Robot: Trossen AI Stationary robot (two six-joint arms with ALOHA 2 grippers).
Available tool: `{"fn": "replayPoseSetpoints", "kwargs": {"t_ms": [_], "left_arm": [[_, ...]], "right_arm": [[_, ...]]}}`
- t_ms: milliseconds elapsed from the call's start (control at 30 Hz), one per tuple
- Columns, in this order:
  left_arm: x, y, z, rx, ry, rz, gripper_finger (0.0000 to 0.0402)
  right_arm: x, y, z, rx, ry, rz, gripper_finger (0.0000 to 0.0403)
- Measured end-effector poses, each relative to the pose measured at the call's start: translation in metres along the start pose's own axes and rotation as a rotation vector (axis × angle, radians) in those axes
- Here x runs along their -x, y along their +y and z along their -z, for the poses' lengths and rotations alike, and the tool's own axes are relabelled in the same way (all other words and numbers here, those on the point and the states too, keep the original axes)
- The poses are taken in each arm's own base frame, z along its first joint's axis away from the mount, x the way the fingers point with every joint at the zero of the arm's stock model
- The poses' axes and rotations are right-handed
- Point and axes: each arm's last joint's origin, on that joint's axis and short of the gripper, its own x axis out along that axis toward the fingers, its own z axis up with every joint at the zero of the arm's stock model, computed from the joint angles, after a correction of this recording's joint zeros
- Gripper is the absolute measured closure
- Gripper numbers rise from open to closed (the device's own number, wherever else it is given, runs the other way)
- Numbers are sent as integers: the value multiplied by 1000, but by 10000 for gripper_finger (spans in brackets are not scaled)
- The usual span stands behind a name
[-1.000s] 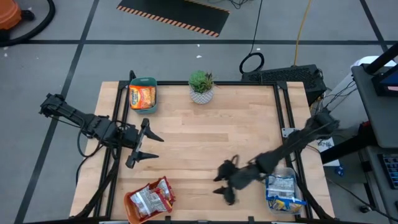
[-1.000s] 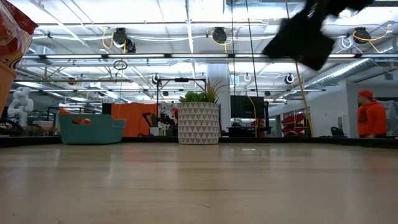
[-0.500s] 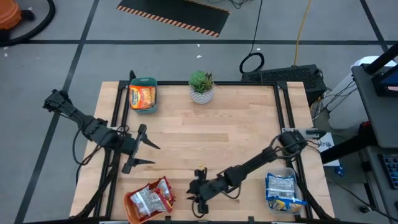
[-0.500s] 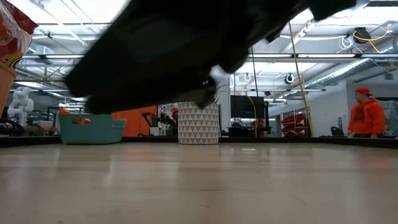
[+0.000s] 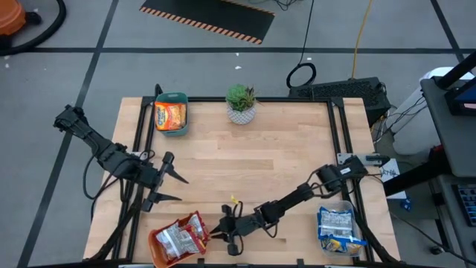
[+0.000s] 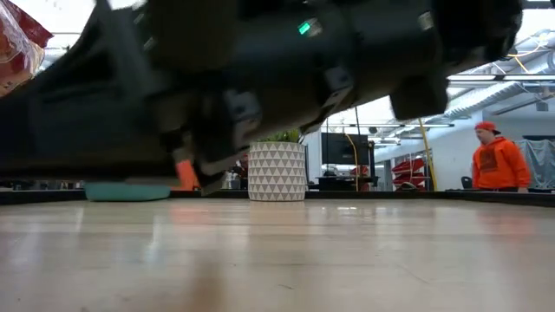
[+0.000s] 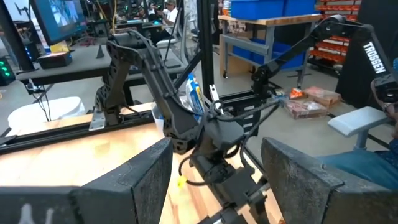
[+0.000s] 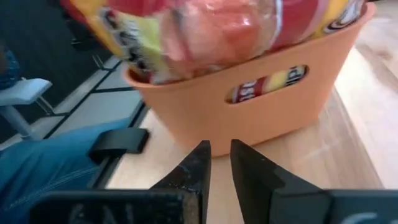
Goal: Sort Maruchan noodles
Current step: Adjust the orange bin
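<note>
Silver-red Maruchan noodle packets (image 5: pixel 180 234) lie heaped in an orange bin (image 5: pixel 155 250) at the table's near left; in the right wrist view the packets (image 8: pixel 205 25) stick out over the bin's rim (image 8: pixel 261 118). An orange packet (image 5: pixel 170 116) lies in a teal bin (image 5: pixel 172 96) at the far left. Blue-and-yellow packets (image 5: pixel 338 223) fill a clear bin (image 5: pixel 332 208) at the near right. My right gripper (image 5: pixel 217 232) (image 8: pixel 221 163) is shut and empty, just right of the orange bin's wall. My left gripper (image 5: pixel 162 187) (image 7: pixel 214 180) hangs open over the table's left edge.
A small potted plant (image 5: pixel 240 103) (image 6: pixel 276 172) stands at the middle of the far edge. My right arm (image 5: pixel 297 197) stretches low across the table's near half and fills most of the low view. A person in orange (image 6: pixel 494 165) stands in the room beyond the table.
My right gripper has swept along the near edge toward the table's left, from near the middle of the table's near half to the orange bin, and has shut on nothing. My left gripper has drawn back a little toward the table's left edge.
</note>
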Motion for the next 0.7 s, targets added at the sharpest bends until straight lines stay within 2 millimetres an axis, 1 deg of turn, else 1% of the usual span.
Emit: {"fn": "replayPoseSetpoints", "kwargs": {"t_ms": [100,267,400,700], "left_arm": [[0,0,0,-2,2,-1,153],[0,1,0,8,4,-29,153],[0,1,1,28,11,-37,153],[0,1,2,24,17,-36,153]], "right_arm": [[-10,1,-1,17,-9,-8,351],[-27,4,-8,50,-21,-55,351],[-30,-1,-11,65,-13,-39,351],[-29,4,-13,64,-41,-55,351]]}}
